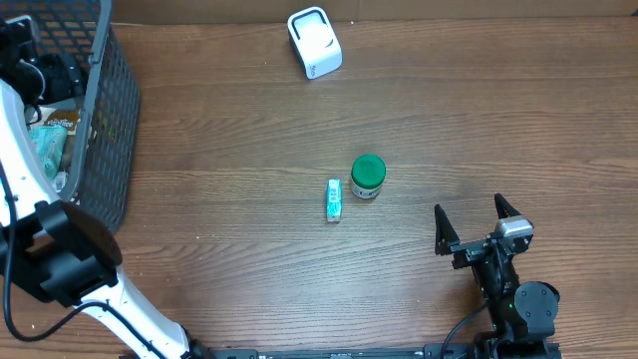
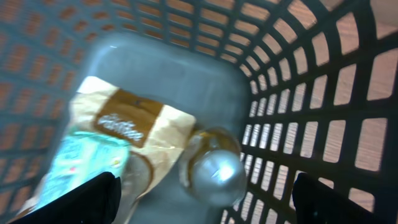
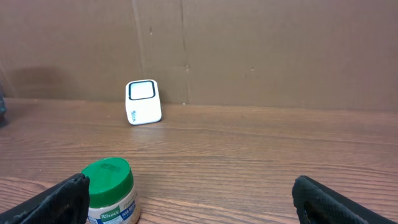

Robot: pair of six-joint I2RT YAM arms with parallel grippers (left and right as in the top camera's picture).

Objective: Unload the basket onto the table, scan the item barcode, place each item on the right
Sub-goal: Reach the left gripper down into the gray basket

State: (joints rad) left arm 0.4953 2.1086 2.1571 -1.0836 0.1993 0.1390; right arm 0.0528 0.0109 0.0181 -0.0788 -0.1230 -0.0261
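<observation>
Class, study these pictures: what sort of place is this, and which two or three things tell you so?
Probably a mock shop checkout set up in a lab: a white scanner on a wooden table, a dark basket holding packets, and a green-lidded jar nearby.

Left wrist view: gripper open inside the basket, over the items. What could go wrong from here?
1. The tan pouch overlaps the silver-capped container, so the left gripper could pinch both or slip off the crinkled pouch.
2. The basket wall is close beside the gripper; it might snag the mesh on closing or lifting.
</observation>
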